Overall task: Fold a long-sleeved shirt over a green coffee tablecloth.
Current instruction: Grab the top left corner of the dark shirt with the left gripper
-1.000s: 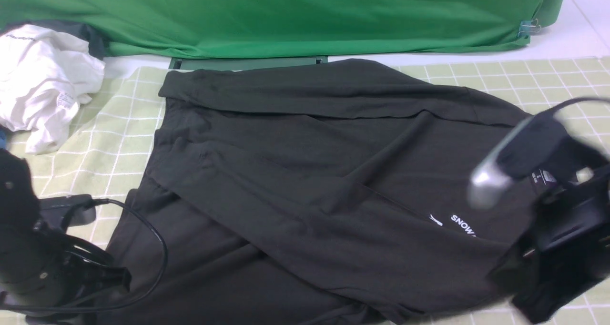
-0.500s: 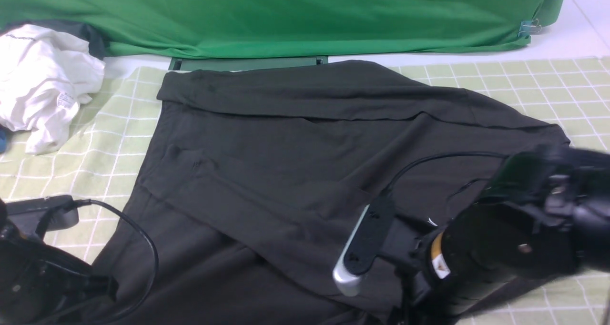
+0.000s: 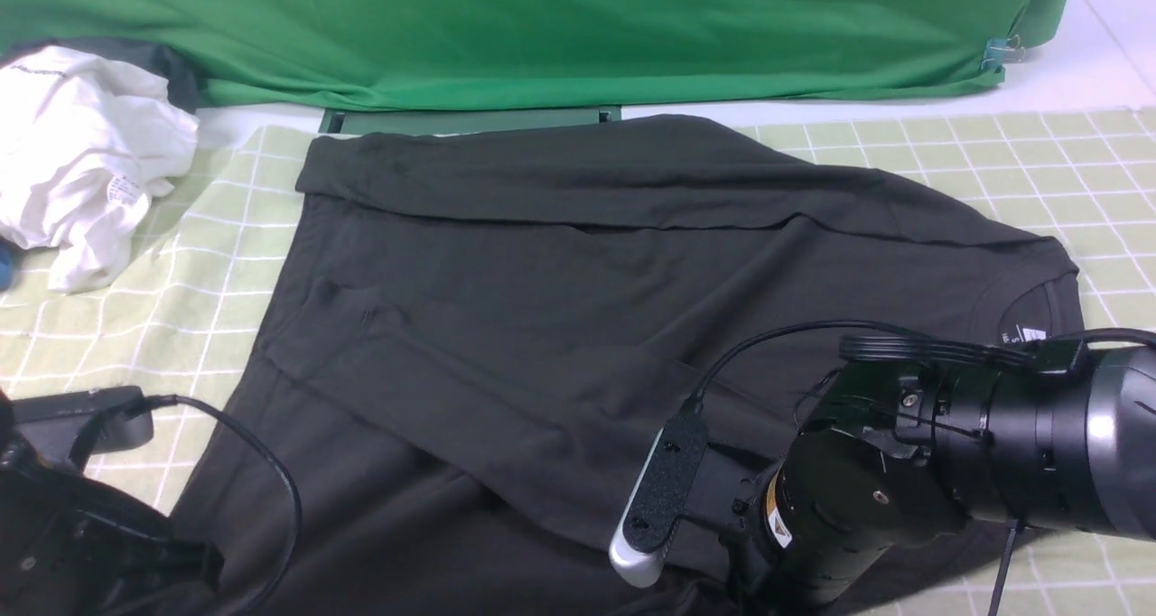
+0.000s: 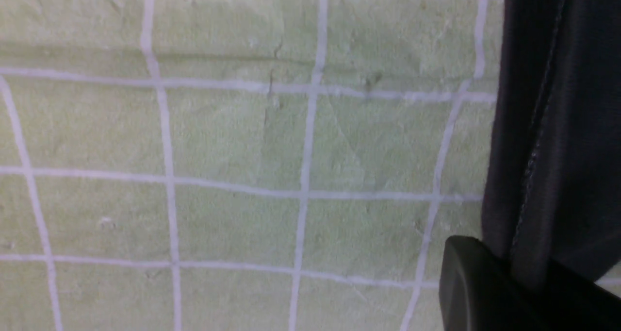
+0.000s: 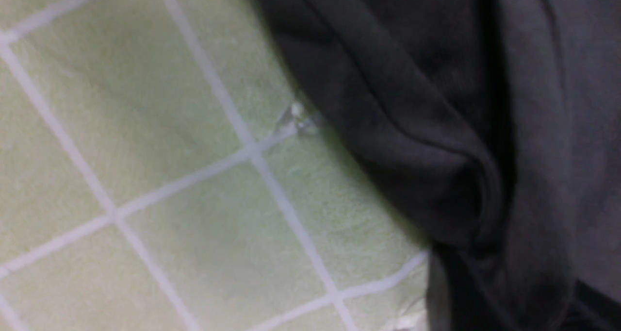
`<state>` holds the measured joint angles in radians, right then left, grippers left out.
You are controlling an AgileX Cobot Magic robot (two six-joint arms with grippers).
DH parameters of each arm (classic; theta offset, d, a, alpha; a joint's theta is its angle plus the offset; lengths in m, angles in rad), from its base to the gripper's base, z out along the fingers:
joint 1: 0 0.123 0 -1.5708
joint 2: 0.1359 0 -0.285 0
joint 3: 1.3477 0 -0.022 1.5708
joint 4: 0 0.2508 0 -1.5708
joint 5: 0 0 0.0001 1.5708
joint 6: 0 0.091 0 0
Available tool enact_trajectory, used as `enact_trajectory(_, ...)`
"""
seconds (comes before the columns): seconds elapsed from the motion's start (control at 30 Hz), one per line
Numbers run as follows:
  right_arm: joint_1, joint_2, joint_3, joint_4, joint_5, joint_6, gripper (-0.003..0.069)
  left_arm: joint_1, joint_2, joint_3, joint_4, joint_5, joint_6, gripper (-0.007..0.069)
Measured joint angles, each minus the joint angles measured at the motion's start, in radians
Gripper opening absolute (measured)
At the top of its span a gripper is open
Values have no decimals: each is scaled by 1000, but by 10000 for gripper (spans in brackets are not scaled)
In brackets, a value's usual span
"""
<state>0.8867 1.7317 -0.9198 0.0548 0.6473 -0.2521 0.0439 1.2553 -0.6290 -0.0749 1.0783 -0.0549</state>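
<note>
Black cotton: the long-sleeved shirt [image 3: 560, 327], spread on the green coffee tablecloth [image 3: 993, 146]. Its collar and white neck label [image 3: 1034, 336] lie to the right. One folded band runs along its far edge and a second lies diagonally across the body. We judge the fold incomplete.

Of the left gripper [image 4: 485, 287] two dark fingers show, with the shirt's stitched hem running between them. They are clamped on the cloth.

The right arm [image 3: 948, 471] sits low over the shirt's near right part. It hides the right gripper. The wrist view shows a bunched fold at the shirt's edge between that gripper's dark fingers, which are closing on it.

Also present: white garment [image 3: 81, 155], far left; deep-green backdrop [image 3: 542, 29].

Risks, as we judge them:
- A pull from one side only would drag the laid bands askew.
- A shallow pinch on the hem could slip during the lift.
- The tablecloth could be caught up with the shirt.
</note>
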Motion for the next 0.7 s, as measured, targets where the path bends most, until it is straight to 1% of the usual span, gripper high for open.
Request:
enact_trajectory(0.07,0,-11,0,10,30,3,52,0,-30,0,-1,21,-1,13)
enact_trajectory(0.23,13,-58,0,38,116,10,52,0,-107,0,-33,97,-13,13)
enact_trajectory(0.37,79,-78,24,43,157,57,52,0,-176,2,-50,127,-15,13)
enact_trajectory(0.5,109,-78,44,44,164,75,52,0,-198,5,-53,131,-15,15)
enact_trajectory(0.67,113,-78,44,44,159,97,55,0,-199,23,-38,132,-16,49)
enact_trajectory(0.7,115,-78,44,44,157,111,69,0,-199,30,-23,132,-20,83)
